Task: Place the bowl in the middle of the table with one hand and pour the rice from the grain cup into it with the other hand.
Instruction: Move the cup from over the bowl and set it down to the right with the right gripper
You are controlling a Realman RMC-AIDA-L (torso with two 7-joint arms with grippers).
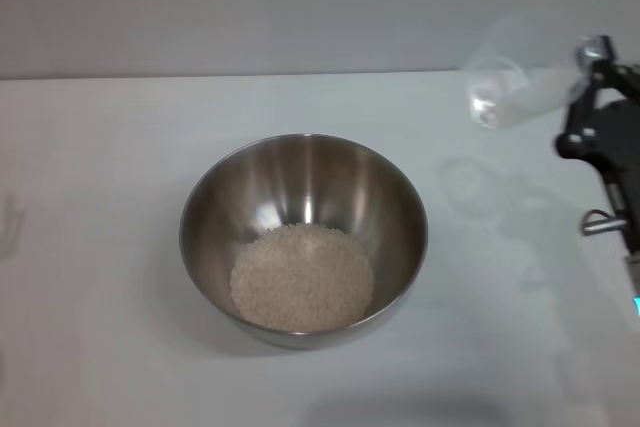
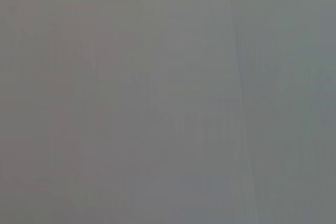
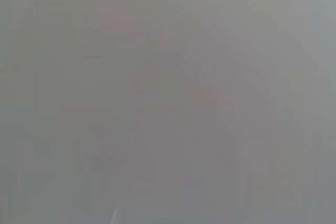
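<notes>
The bowl [image 1: 303, 237] sits at the centre of the white surface [image 1: 100, 197], with the rice [image 1: 302, 278] heaped inside. At the upper right of the frame the right tool [image 1: 572, 87] is clamped on the tilted, empty-looking grain cup [image 1: 510, 87], held above the surface.

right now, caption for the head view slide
Rice lies in the steel bowl mid-table; right tool holds the emptied grain cup aloft.

Plain grey wall [image 1: 250, 7] behind a white tabletop [image 1: 90, 327], soft even light, faint shadows.
</notes>
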